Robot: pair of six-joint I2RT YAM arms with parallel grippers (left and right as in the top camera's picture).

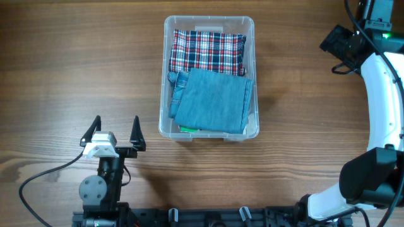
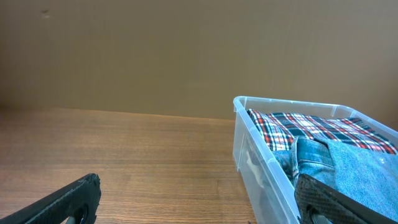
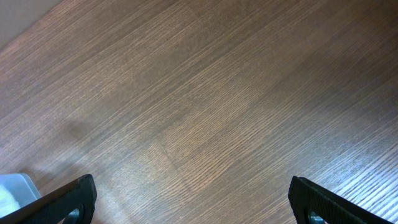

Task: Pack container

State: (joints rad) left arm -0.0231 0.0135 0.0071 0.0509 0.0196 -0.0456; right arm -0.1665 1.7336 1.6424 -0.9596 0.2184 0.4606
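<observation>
The container point(image 1: 208, 19), a clear plastic bin, stands at the table's centre. A folded red, white and blue plaid cloth point(image 1: 207, 52) lies in its far half. Folded blue denim point(image 1: 211, 99) lies in its near half, with something green point(image 1: 188, 129) showing under it. My left gripper point(image 1: 115, 129) is open and empty, well above the table, left of the bin's near left corner. The left wrist view shows the bin's wall point(image 2: 261, 155), the plaid point(image 2: 311, 127) and the denim point(image 2: 360, 168) to the right of the open jaws point(image 2: 199, 205). My right gripper point(image 1: 341, 47) is open and empty over bare wood point(image 3: 193, 202), far right of the bin.
The wooden table point(image 1: 63, 63) stretches around the bin. My right arm's white links point(image 1: 385, 94) curve along the right edge. A black cable point(image 1: 44, 176) lies by the left arm's base. A corner of the bin point(image 3: 12, 186) shows in the right wrist view.
</observation>
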